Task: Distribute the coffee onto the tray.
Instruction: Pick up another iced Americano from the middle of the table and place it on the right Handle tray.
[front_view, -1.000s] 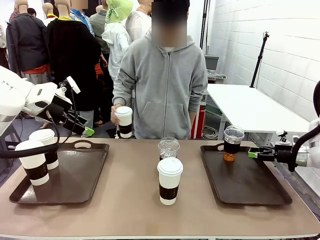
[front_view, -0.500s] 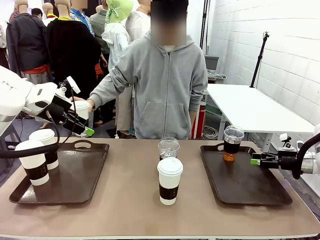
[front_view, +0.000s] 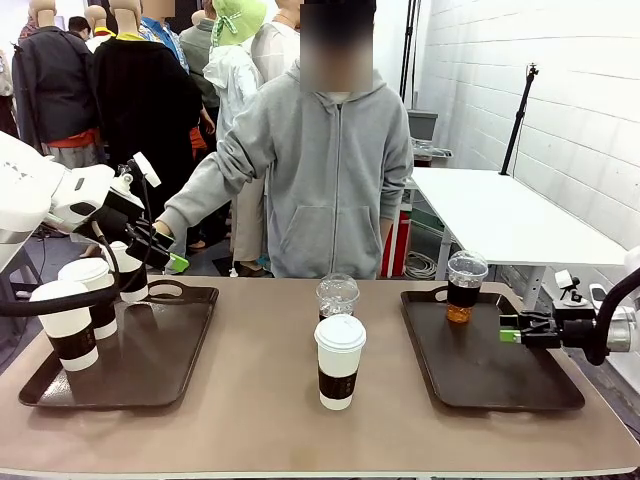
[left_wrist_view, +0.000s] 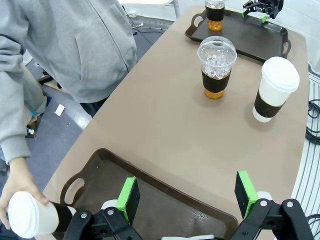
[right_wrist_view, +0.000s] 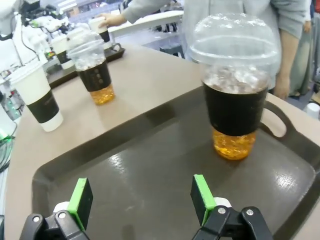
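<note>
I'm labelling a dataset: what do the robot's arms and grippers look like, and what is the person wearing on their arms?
The left arm is white, with a black cable hanging off it. The left gripper and right gripper are black, two-fingered, with bright green pads. The person's sleeves are grey, from a zip hoodie.

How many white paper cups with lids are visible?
4: front cup and back cup on the left tray, held cup in the person's hand, middle cup on the table.

White cups (front_view: 340, 335) wear dark brown sleeves (front_view: 337, 385); trays (front_view: 500, 375) are brown.
</note>
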